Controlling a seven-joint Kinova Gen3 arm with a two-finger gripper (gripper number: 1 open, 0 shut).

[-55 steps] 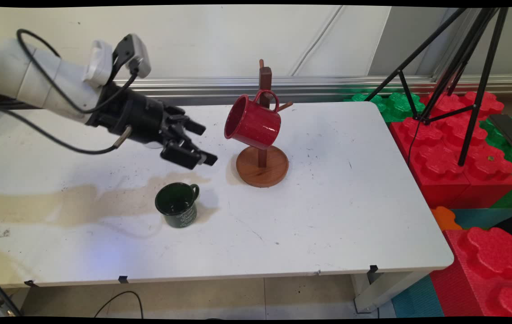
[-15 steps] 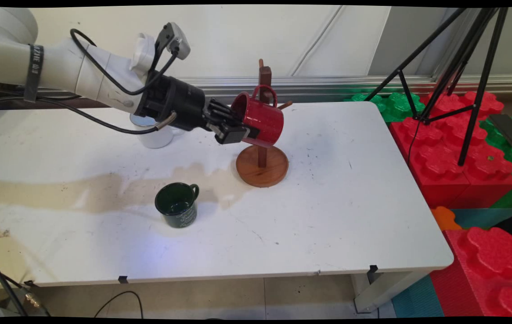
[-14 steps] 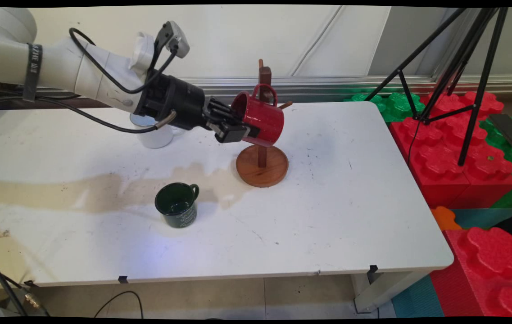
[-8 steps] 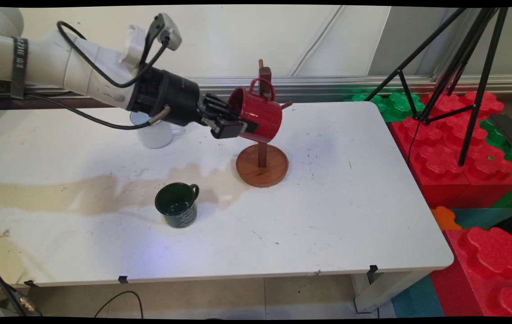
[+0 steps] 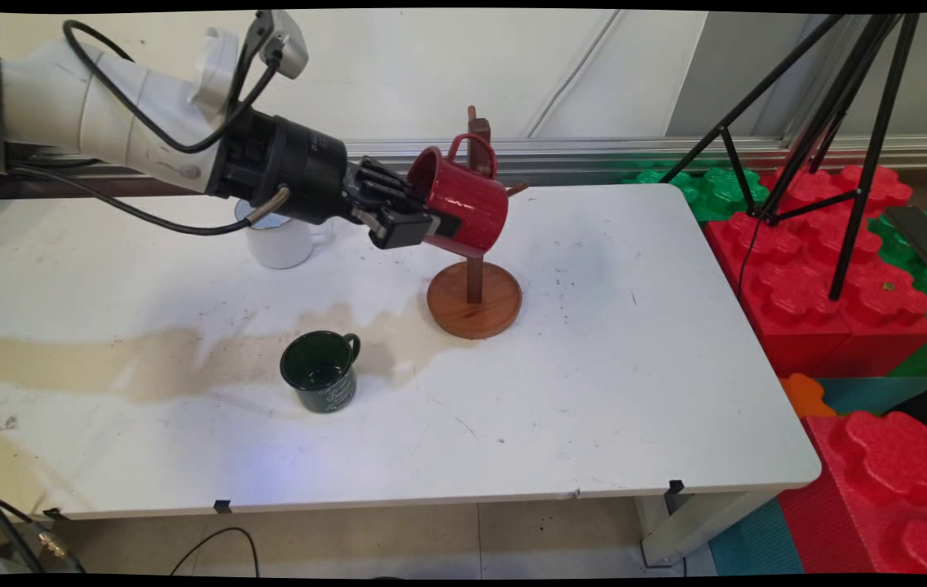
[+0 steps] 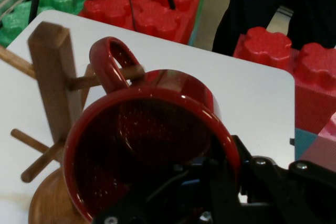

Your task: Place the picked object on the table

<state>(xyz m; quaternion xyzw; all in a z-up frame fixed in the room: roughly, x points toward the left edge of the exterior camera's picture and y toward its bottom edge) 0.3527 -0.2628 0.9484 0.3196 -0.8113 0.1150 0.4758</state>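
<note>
Red enamel catches the eye near the centre of the main view: a red mug (image 5: 461, 200) is clamped at its rim by the black gripper (image 5: 418, 226), one finger inside the mouth and the other outside the wall, so the jaws are narrow and closed on the mug. The mug lies tilted on its side, mouth toward the upper left of the frame, handle uppermost. Compared with a moment ago, it sits higher and slightly further left; its handle (image 6: 111, 64) has risen along the wooden mug tree (image 5: 475, 287). In the hand view a peg (image 6: 103, 77) still passes through the handle loop, so the mug is lifted but not yet free of the tree. Behind the gripper, toward the upper left, stands a white mug (image 5: 278, 244). Lower in the frame, well apart from the arm, a dark green mug (image 5: 320, 371) stands upright on the white table (image 5: 634, 391), beside the arm's long brownish shadow (image 5: 145, 359).
</note>
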